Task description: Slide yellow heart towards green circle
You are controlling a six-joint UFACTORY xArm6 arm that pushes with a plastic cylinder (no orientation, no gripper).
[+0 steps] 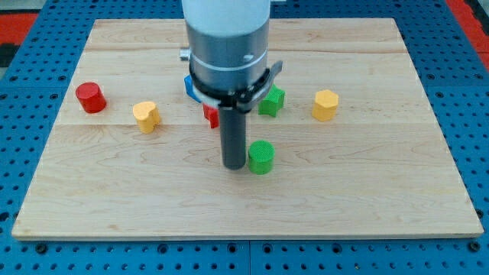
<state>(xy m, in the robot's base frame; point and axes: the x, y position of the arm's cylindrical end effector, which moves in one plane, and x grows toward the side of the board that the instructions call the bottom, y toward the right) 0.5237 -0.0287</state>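
The yellow heart (146, 116) lies on the wooden board at the view's left. The green circle (261, 156) lies near the board's middle, lower down. My tip (234, 166) rests on the board just left of the green circle, close to touching it, and well to the right of the yellow heart. The arm's grey body hides the board behind it.
A red cylinder (90, 98) lies left of the yellow heart. A red block (211, 116) and a blue block (187, 85) peek out beside the arm. A green star-like block (271, 101) and a yellow hexagon (325, 105) lie at the right. The board (382, 191) sits on a blue pegboard.
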